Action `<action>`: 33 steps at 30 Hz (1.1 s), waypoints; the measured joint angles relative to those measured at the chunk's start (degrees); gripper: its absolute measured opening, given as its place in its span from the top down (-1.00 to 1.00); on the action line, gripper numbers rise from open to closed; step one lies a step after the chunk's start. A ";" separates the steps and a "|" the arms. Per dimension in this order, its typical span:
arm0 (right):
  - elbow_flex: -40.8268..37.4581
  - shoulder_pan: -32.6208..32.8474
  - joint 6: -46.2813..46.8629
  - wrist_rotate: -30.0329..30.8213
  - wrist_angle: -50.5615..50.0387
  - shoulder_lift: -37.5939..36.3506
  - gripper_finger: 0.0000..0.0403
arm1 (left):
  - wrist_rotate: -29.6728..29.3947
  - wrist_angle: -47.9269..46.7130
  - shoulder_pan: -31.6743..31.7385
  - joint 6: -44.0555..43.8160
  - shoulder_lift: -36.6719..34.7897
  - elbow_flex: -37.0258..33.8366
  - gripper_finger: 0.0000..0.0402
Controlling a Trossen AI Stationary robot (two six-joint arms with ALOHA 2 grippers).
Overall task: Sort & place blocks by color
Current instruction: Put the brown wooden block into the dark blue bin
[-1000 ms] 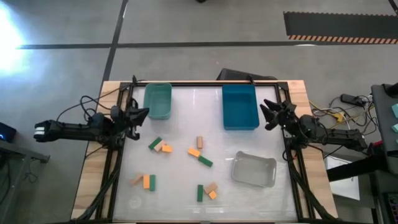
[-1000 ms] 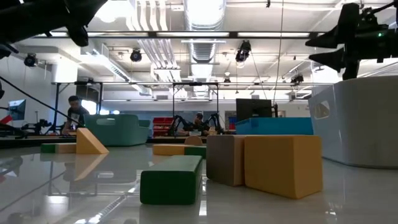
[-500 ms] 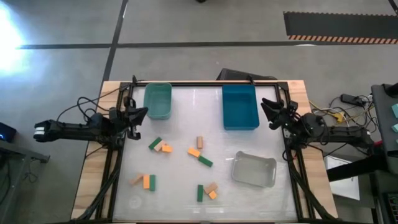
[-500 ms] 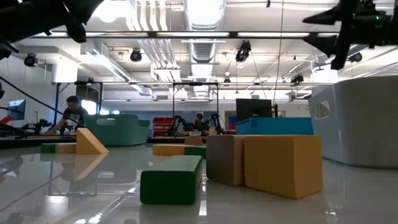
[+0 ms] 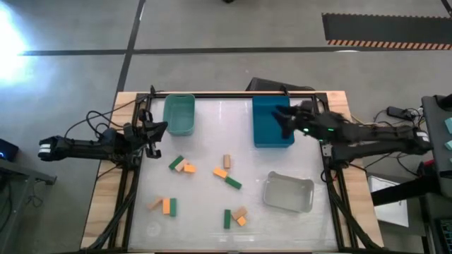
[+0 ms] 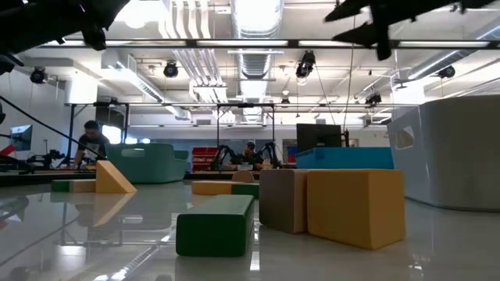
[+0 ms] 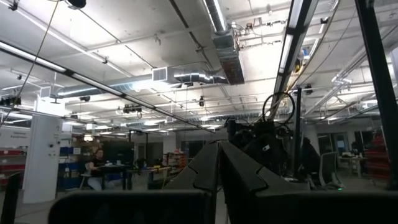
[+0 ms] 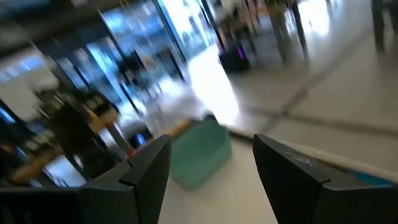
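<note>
L gripper (image 5: 157, 130) parked at table's L edge beside teal bin (image 5: 179, 115), jaws together, holding nothing; L wrist view shows only room past the closed fingers. Blocks (image 5: 205, 185) all loose on white table (image 5: 212, 120) mid-field: green + tan + orange trio (image 5: 182, 165) near L, tan/orange/green set low L (image 5: 164, 205), tan upright w/ orange + green centre (image 5: 227, 173), green/tan/orange cluster (image 5: 234, 216) front-centre. None in any bin, so sort looks unstarted. Blue bin (image 5: 272, 121) back R; R gripper (image 5: 284, 121) hovers over it, jaws wide apart, empty, blurred in high view. Clear bin (image 5: 288, 192) front R. Risks, as judged: blocks lie touching in pairs/threes, so wide jaws coming down may catch two colours at once or shove a neighbour away; angled blocks need wrist turn or fingers land on corners and block twists out; glossy top likely lets a nudged block slide; R arm heading for centre could clip blue bin wall on the way down; front cluster sits near clear bin, tight approach there
</note>
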 joint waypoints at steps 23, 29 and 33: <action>44.28 3.37 16.45 -0.21 -40.31 43.24 -0.09 | 0.52 -0.08 -0.04 -4.67 1.03 -2.86 1.00; 55.42 4.63 21.49 -0.22 -53.99 54.61 -0.09 | 0.90 -0.52 -0.04 -4.83 1.11 -2.86 1.00; 61.03 6.23 24.38 -0.18 -59.77 60.57 -0.09 | 0.92 -0.92 -0.04 -4.81 1.14 -2.97 1.00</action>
